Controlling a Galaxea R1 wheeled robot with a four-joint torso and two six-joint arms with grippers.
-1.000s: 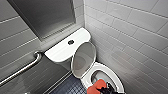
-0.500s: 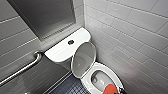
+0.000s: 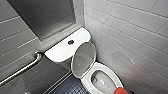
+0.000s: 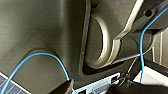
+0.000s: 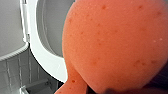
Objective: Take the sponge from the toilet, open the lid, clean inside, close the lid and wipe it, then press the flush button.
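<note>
The white toilet (image 3: 110, 68) stands in the corner with its lid (image 3: 83, 60) raised against the tank, greyish underside facing out. The bowl is open below it. The round dark flush button (image 3: 71, 42) sits in the middle of the tank top (image 3: 58, 51). The orange-red sponge (image 3: 120, 90) shows at the near right edge of the bowl's rim. In the right wrist view the sponge (image 5: 112, 45) looms very close, with my right gripper shut on it just above the white rim (image 5: 47, 60). The left wrist view shows the robot's own body and a blue cable (image 4: 50, 58).
A metal grab bar (image 3: 22, 70) runs along the left wall under a steel panel (image 3: 42, 17). White tiled wall (image 3: 137, 30) closes in the toilet's right side. Dark small-tiled floor (image 3: 67, 87) lies to the left of the bowl.
The sponge has slid to the right along the bowl's near rim and now sits lower at the picture's edge. The toilet and lid have not moved.
</note>
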